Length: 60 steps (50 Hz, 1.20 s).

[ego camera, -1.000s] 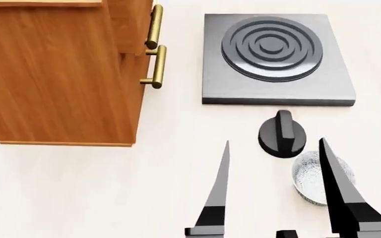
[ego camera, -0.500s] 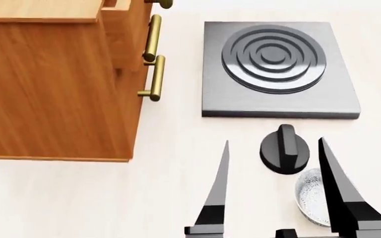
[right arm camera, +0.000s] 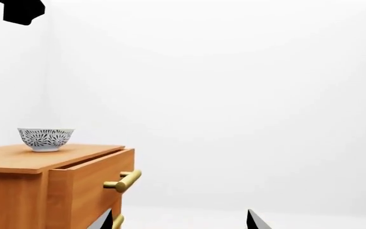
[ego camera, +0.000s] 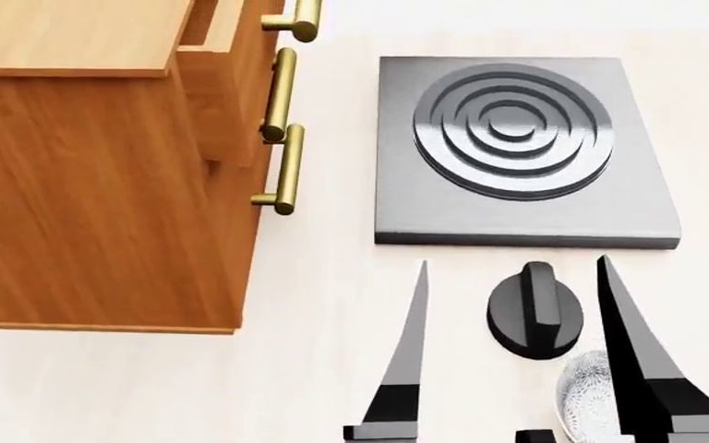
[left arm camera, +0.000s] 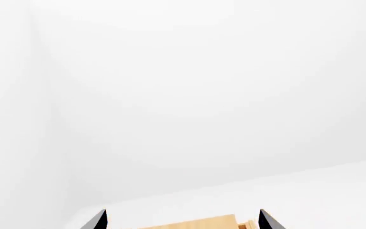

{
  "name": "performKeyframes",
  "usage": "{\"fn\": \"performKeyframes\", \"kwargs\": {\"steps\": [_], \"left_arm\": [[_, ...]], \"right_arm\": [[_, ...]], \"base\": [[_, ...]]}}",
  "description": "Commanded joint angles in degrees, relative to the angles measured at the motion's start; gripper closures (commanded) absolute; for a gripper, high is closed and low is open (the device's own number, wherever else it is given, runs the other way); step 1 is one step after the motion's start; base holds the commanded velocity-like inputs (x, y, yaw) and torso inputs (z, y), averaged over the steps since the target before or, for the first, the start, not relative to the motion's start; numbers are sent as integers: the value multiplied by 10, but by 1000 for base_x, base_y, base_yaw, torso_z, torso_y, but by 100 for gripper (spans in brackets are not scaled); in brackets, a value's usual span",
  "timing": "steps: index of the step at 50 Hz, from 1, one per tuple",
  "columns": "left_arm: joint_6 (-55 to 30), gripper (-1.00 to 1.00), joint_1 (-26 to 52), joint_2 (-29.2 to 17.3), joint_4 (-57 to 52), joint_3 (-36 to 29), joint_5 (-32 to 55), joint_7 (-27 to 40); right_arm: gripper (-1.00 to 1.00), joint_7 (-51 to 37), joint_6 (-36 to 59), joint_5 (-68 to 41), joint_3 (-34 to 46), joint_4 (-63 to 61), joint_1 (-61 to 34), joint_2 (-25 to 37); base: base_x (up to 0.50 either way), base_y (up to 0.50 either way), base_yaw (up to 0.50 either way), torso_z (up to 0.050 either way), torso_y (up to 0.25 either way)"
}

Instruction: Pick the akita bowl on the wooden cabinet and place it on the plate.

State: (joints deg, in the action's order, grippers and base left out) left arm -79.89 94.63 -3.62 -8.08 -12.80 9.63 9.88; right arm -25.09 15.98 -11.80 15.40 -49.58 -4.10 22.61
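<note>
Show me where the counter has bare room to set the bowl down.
Bare counter lies in front of the wooden cabinet, and a strip runs between it and the stove plate. Around the stove knob and speckled bowl it is crowded.

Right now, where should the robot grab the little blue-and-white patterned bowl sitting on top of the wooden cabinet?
Probably by its rim. The small blue-and-white patterned bowl stands upright with its mouth open upward on the flat top of the orange-brown wooden cabinet, and its wall flares outward. Coming down from above, one finger inside and one outside the thin rim, looks safest; nothing else shows on the cabinet top.
</note>
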Motion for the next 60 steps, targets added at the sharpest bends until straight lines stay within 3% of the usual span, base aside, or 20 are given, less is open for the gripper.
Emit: {"fn": "performKeyframes", "kwargs": {"steps": [1, 12, 32, 40, 43, 56, 60], "left_arm": [[1, -100, 3, -1, 3, -3, 9, 5], [-7, -100, -1, -3, -11, 3, 19, 10], [-13, -100, 16, -9, -4, -8, 31, 17], [20, -100, 77, -18, 79, -58, 31, -7], [55, -100, 98, -10, 146, -42, 36, -20], [227, -100, 160, 2, 387, -103, 5, -45], [248, -100, 152, 4, 398, -112, 3, -43]], "right_arm": [[-100, 0, -10, 1, 1, 2, 1, 3], [-100, -4, 0, -2, 4, 0, -4, 4], [-100, -11, 8, -2, 7, -3, -6, 8], [-100, -13, 7, 0, 9, -7, -4, 10], [-100, -11, 1, -4, 7, 0, -2, 10], [-100, -7, -17, -6, 8, 39, -7, 8], [-100, -3, -38, -11, 3, 50, -5, 7]], "base": [[465, 0, 0, 0, 0], [456, 0, 0, 0, 0], [7, 0, 0, 0, 0], [0, 0, 0, 0, 0], [0, 0, 0, 0, 0], [0, 0, 0, 0, 0], [0, 0, 0, 0, 0]]}}
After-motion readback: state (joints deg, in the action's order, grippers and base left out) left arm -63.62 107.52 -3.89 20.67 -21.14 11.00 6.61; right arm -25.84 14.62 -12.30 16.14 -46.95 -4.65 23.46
